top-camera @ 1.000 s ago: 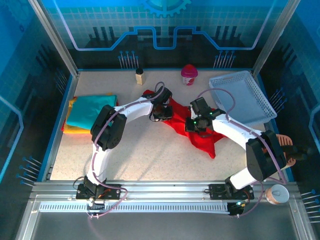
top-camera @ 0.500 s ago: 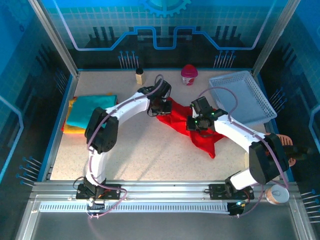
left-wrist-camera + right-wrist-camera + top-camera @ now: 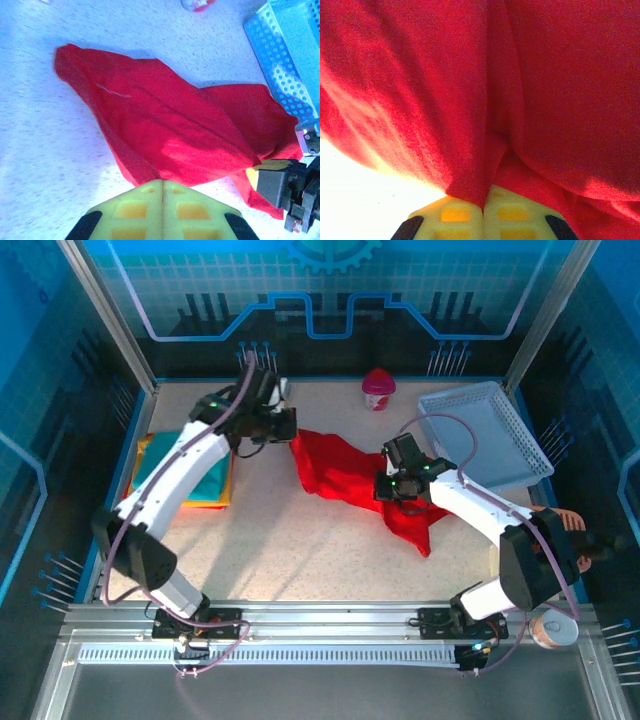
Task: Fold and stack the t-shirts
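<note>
The red shirt (image 3: 345,472) lies rumpled mid-table, spreading out toward the white basket (image 3: 485,435). The right claw (image 3: 390,487) is clamped tight on a fold near its right half, cloth bunched up between the pads (image 3: 452,215). The left claw (image 3: 288,426) hovers high above the shirt's far left corner, pads pressed together with nothing between them, and over on the left of the table (image 3: 300,550) sits the folded pile (image 3: 212,485), teal on top, the left arm stretched across it.
</note>
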Tool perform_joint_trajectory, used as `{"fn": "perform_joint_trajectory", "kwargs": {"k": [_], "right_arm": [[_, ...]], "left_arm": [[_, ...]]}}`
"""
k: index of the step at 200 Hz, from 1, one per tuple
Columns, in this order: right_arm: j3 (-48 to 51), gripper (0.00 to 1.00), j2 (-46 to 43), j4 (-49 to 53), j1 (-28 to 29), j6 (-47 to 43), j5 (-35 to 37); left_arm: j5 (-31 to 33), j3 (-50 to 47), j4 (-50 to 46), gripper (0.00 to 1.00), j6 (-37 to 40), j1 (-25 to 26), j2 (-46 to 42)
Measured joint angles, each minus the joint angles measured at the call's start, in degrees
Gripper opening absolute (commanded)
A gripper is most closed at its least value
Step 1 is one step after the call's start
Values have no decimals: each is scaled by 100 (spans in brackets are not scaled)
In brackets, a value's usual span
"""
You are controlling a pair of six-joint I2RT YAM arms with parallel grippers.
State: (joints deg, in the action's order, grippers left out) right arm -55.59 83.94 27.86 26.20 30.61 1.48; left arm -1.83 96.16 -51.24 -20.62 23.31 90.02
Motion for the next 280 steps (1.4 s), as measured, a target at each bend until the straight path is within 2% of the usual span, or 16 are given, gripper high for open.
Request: {"fn": "perform_joint_trajectory", "kwargs": {"k": [30,72,90,111,127,145,161,184,222,258,280], "right_arm": [[-42,0,0,24,0,-153,-125],[-162,0,0,254,96,-531,-284],[-208,6,0,428,289,-723,-304],[-245,23,0,614,562,-922,-328],[-249,45,-13,748,704,-901,-317],[-184,80,-122,859,750,-763,-153],[7,94,-387,955,750,-417,125],[413,96,-951,1156,721,166,525],[1475,84,-1847,1453,448,1327,822],[2175,81,-1998,1580,411,2061,835],[2299,70,-1943,1519,411,2253,741]], "left_arm": [[103,-120,-389,0,125,-358,-651],[317,-774,-997,0,68,-402,-1832],[466,-1080,-1307,0,-50,-417,-2354],[649,-1416,-1718,0,-260,-466,-2942],[815,-1718,-1980,0,-448,-479,-3342],[1043,-2124,-2238,0,-623,-498,-3650],[1241,-2516,-2406,0,-763,-531,-3775],[1397,-2896,-2444,0,-809,-575,-3742],[1493,-2949,-2170,0,-796,-671,-3733],[1484,-3193,-1773,0,-798,-726,-3742],[1447,-3368,-1679,0,-796,-750,-3742]]}}
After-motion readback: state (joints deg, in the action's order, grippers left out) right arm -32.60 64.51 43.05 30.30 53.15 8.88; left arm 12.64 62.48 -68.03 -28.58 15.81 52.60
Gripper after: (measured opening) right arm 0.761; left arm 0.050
